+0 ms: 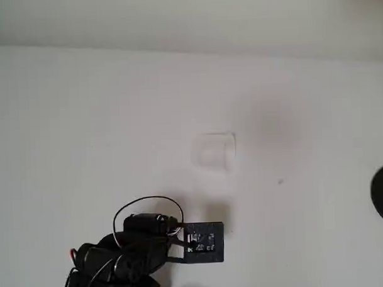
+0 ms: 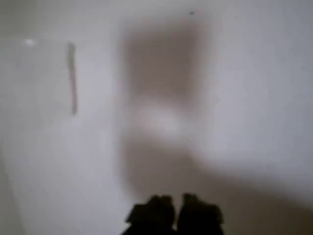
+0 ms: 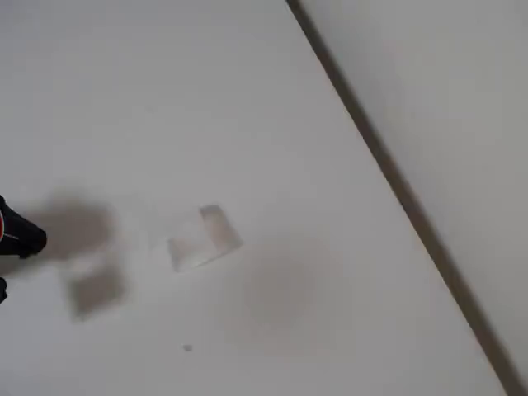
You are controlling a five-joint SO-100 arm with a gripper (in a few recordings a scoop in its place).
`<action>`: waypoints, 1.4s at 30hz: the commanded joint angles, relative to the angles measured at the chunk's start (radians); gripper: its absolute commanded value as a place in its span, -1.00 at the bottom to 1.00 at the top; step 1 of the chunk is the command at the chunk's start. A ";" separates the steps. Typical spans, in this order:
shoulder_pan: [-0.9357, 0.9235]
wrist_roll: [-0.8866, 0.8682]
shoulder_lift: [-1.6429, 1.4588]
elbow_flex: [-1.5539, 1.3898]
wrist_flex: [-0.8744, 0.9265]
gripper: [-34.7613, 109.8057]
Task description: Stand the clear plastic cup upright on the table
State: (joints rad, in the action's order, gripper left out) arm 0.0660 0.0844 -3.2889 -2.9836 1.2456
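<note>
Pincer (image 2: 174,208) tips together in wrist view; overhead: clear plastic cup (image 1: 212,151) apart.

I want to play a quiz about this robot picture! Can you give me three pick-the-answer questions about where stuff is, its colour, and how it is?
1. In the overhead view, the clear plastic cup sits:
A. above the pincer
B. below the pincer
C. inside the pincer

2. The table is:
A. black
B. white
C. red

3. The cup is:
A. held up
B. stacked
C. lying alone on the table

Answers: 1 A, its faint outline is higher in the picture; 2 B, a plain pale surface; 3 C, nothing touches it in the fixed view.
</note>
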 commanded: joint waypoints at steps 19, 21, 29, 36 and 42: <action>0.006 -0.006 -0.002 0.000 -0.012 -0.48; 0.006 -0.006 -0.002 0.000 -0.012 -0.48; 0.006 -0.006 -0.002 0.000 -0.012 -0.48; 0.021 0.003 -0.002 -0.020 -0.100 -0.47; 0.018 0.202 -0.002 0.011 -0.186 -0.22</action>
State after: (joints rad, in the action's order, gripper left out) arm 0.0706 0.1718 -3.2843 -3.0189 1.1091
